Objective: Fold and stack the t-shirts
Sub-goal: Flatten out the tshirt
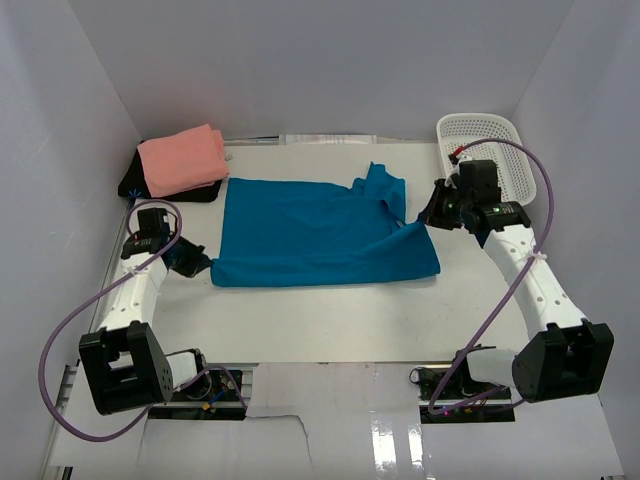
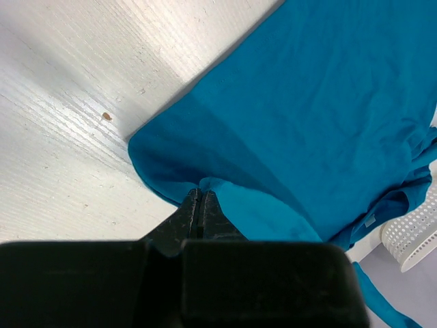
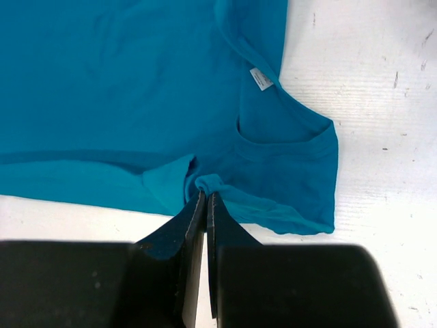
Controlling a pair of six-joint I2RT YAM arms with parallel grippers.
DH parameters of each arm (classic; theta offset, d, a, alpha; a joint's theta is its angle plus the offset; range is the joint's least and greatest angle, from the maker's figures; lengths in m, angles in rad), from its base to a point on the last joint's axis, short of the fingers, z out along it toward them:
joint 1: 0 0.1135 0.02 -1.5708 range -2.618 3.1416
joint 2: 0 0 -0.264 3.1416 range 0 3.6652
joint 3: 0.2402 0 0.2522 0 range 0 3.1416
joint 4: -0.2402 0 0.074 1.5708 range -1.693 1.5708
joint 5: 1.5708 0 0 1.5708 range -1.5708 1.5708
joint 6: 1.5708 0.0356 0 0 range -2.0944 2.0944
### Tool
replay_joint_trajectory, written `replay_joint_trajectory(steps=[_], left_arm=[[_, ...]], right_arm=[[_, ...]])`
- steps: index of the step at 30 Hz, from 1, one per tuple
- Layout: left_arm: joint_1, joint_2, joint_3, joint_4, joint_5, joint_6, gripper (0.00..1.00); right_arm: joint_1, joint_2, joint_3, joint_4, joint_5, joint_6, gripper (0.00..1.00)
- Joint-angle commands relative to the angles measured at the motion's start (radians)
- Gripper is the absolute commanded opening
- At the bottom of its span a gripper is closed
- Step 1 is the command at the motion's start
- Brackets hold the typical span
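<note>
Basket [image 1: 480,150]: white mesh, at the far right corner of the table [image 1: 330,320]; only its own perforated floor and walls are seen inside, and a corner of it is also caught in the left wrist view [image 2: 413,236]. Pink t-shirt [image 1: 182,160]: folded into a compact rectangle, laid on a black pad [image 1: 130,182] at the far left corner, well apart from the basket. Teal t-shirt [image 1: 320,235]: spread flat across the middle of the table, with its far right part turned over and rumpled; the neckline and a white label [image 3: 261,78] are seen in the right wrist view. Left arm [image 1: 135,290]: raised from its base at the near left and angled toward the far side, with the wrist turned right, toward the shirt's near left corner. Left gripper [image 2: 200,201]: fingers pressed together, with a small pucker of teal hem pinched between the tips; the corner beside it is doubled over. Right arm [image 1: 530,270]: stretched diagonally from the near right base toward the far left, with the wrist just beside the basket. Right gripper [image 3: 205,198]: fingers drawn narrow, nipping a bunched bit of teal edge below the neckline, at the shirt's right side. Both grippers are raised above the table with the cloth, at opposite ends of the shirt
</note>
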Motion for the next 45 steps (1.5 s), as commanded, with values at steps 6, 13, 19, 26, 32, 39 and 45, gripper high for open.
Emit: replay_joint_trajectory(steps=[6, 13, 19, 26, 32, 39, 45], left_arm=[[0.005, -0.051, -0.016, 0.013, -0.021, -0.004, 0.00], [0.006, -0.065, 0.033, -0.015, -0.069, 0.004, 0.00], [0.005, -0.061, 0.038, -0.018, -0.081, 0.007, 0.00], [0.005, -0.042, 0.030, -0.017, -0.086, 0.007, 0.00], [0.006, -0.028, 0.044, -0.009, -0.093, 0.013, 0.00], [0.005, 0.030, 0.081, 0.008, -0.081, 0.061, 0.00], [0.005, 0.082, 0.136, 0.016, -0.080, 0.073, 0.00]], right_arm=[[0.048, 0.021, 0.037, 0.039, -0.051, -0.029, 0.08], [0.069, 0.026, 0.050, 0.053, -0.051, -0.029, 0.08], [0.071, 0.035, 0.032, 0.050, -0.035, -0.036, 0.08], [0.071, 0.035, 0.049, 0.059, -0.025, -0.038, 0.08], [0.071, 0.049, 0.084, 0.024, 0.015, -0.050, 0.08], [0.071, 0.039, 0.078, 0.034, 0.020, -0.047, 0.08], [0.071, 0.073, 0.138, 0.024, 0.015, -0.044, 0.08]])
